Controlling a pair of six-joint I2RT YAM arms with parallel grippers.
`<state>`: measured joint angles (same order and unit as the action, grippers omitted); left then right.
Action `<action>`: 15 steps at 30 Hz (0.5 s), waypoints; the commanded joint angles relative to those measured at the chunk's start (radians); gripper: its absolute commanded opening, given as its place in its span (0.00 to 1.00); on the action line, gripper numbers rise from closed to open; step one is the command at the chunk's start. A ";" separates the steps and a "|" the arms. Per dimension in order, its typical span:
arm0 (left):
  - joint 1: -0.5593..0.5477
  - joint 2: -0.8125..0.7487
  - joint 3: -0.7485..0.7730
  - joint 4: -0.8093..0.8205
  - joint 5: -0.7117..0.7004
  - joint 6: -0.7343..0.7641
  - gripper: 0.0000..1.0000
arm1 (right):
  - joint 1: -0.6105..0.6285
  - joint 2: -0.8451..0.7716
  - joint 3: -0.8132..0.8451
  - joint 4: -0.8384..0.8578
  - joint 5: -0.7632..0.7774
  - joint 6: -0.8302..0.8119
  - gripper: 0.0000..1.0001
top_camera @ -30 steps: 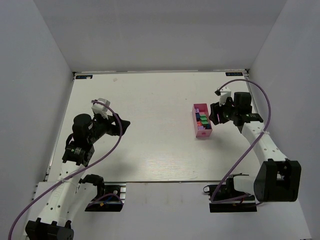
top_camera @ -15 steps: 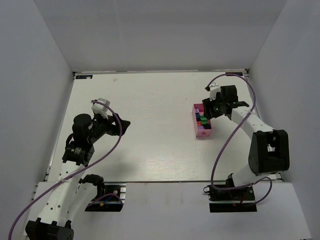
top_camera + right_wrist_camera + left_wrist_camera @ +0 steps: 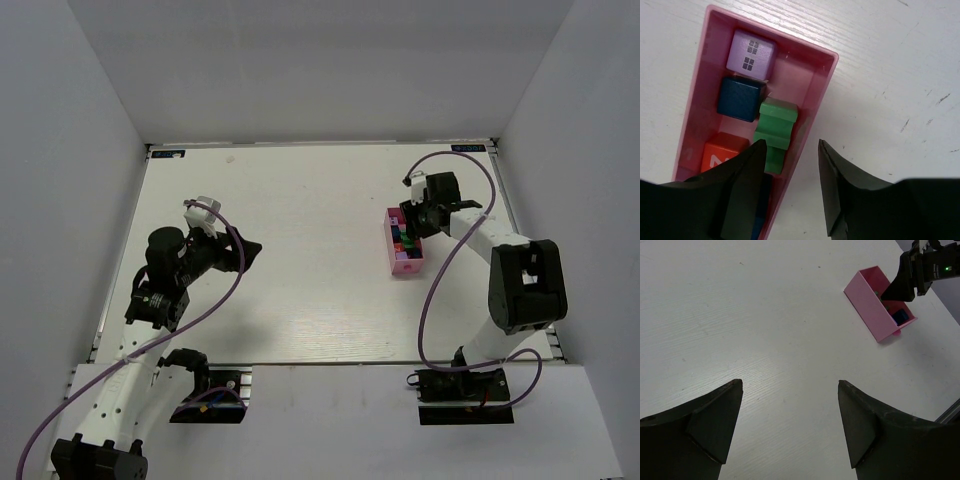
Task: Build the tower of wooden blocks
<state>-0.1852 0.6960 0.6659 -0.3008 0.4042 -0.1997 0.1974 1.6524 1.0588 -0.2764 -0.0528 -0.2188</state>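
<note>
Tray (image 3: 815, 90) wall between the jaws: smooth, slightly glossy plastic. Blocks (image 3: 775, 120) ahead of the jaws: matt paint. Table (image 3: 890, 100) beneath: matt, faintly grained.

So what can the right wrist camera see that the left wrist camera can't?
Only the right wrist view shows the purple block and the red-orange block, close up. Only the left wrist view shows the left gripper, open over the table, well away from the tray. Both show the pink tray, the dark blue block inside it, and the right gripper at the tray.
</note>
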 commanded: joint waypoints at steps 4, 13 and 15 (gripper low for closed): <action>-0.002 -0.004 0.023 -0.011 0.015 -0.016 0.87 | 0.019 0.036 0.066 0.031 0.047 0.029 0.49; -0.002 -0.004 0.023 -0.011 0.024 -0.017 0.88 | 0.028 0.058 0.081 0.023 0.087 0.032 0.38; -0.002 -0.004 0.023 -0.011 0.024 -0.017 0.88 | 0.027 0.055 0.081 0.020 0.088 0.033 0.36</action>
<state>-0.1852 0.6968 0.6659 -0.3073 0.4088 -0.2111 0.2241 1.7081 1.1027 -0.2687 0.0139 -0.1967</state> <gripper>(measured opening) 0.877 0.369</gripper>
